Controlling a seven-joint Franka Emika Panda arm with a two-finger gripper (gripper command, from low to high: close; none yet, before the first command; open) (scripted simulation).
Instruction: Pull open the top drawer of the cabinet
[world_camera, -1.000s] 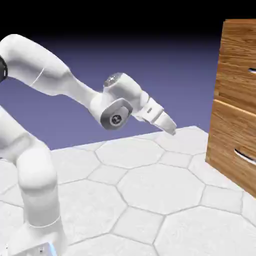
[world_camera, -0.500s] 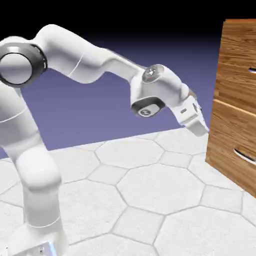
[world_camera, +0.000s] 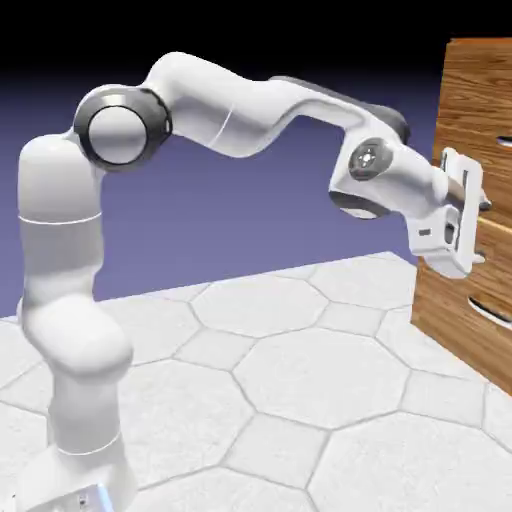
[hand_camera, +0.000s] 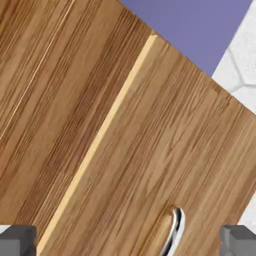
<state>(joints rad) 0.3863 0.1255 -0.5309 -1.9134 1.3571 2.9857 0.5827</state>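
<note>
The cabinet (world_camera: 470, 90) of brown wood grain stands at the exterior view's right edge. Its top drawer (world_camera: 482, 170) is flush with the cabinet, its silver handle (world_camera: 504, 142) just showing at the frame edge. My gripper (world_camera: 468, 214) is open and close against the drawer fronts, near the seam below the top drawer, holding nothing. The hand view is filled with two wood fronts split by a pale seam (hand_camera: 95, 145). A silver handle (hand_camera: 175, 227) shows low between my fingertips (hand_camera: 18, 240); I cannot tell which drawer it belongs to.
The lower drawer's silver handle (world_camera: 488, 311) sits below my hand. The white hexagon-tiled table (world_camera: 300, 380) stretches from the arm's base to the cabinet foot. Blue backdrop (hand_camera: 200, 25) and a bit of table (hand_camera: 246, 55) show past the cabinet's edge.
The arm has swung right and stretched out, carrying the gripper from mid-table up to the cabinet front. The hand has rolled. The jaws stayed open.
</note>
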